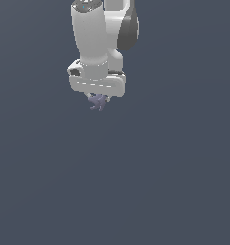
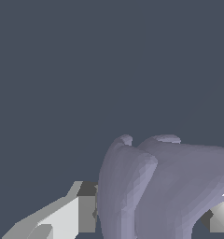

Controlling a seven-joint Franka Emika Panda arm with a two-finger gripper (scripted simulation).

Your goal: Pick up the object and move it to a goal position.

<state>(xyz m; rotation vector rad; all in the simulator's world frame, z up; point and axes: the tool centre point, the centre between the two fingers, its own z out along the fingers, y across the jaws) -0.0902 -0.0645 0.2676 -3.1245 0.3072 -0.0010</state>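
In the exterior view the white arm hangs down from the top, and its gripper (image 1: 98,98) is shut on the object (image 1: 98,102), a small pale lavender-grey lumpy thing that pokes out just below the hand. The fingers are mostly hidden behind the object there. In the wrist view the object (image 2: 165,186) fills the frame's lower right as big lobed folds, with one grey-white finger (image 2: 69,214) against one side of it and a second finger (image 2: 221,215) at the other side.
Only a plain dark blue-grey surface surrounds the arm in both views. No goal marker or other object shows.
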